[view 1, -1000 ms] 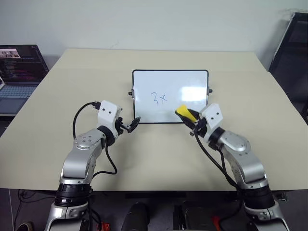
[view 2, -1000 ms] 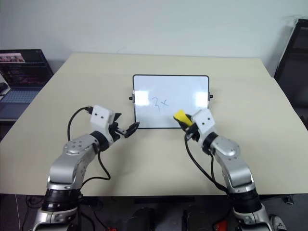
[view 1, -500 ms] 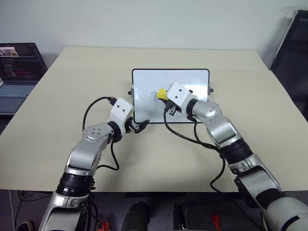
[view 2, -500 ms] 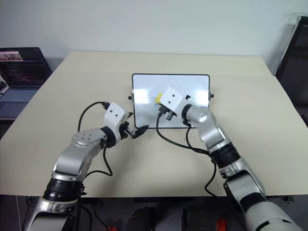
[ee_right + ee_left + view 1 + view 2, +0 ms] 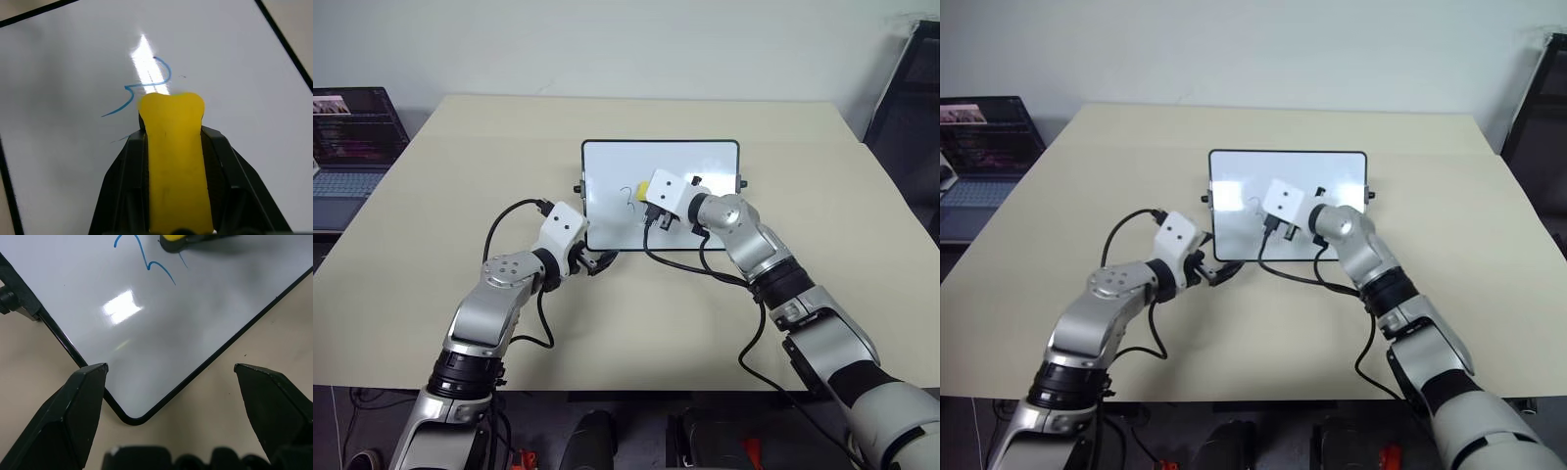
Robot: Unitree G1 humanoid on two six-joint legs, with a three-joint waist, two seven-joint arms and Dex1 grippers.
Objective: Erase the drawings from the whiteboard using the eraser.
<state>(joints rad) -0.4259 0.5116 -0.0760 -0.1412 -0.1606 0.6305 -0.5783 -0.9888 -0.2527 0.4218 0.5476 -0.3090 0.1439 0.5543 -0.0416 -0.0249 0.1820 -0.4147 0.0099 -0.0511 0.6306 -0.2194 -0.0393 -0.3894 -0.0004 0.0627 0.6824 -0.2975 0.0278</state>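
Risk: we judge the whiteboard point(image 5: 661, 196) could slide or turn under a sideways wipe, since nothing clamps it. Our left end effector point(image 5: 168, 382) hangs released, its fingers point(image 5: 80, 406) straddling the board's near left corner without gripping it.
Risk, second: pressing too lightly would skim over the ink; pressing hard at an angle could tip the eraser point(image 5: 173, 156) in its grip.
Right end effector point(image 5: 172, 142): clenched on the eraser, its yellow end reaching the board just beside the remaining mark.
Drawings point(image 5: 139, 90): a thin blue curl, like a "3", left of the board's centre, plus a faint short stroke beside it. The rest of the white surface looks clean apart from glare.
Whiteboard: small, white, thin black frame, rounded corners, small knobs on the short sides; it stands tilted at mid worktop point(image 5: 460, 166), toward the far edge.
Eraser: small yellow block, over the board's middle.
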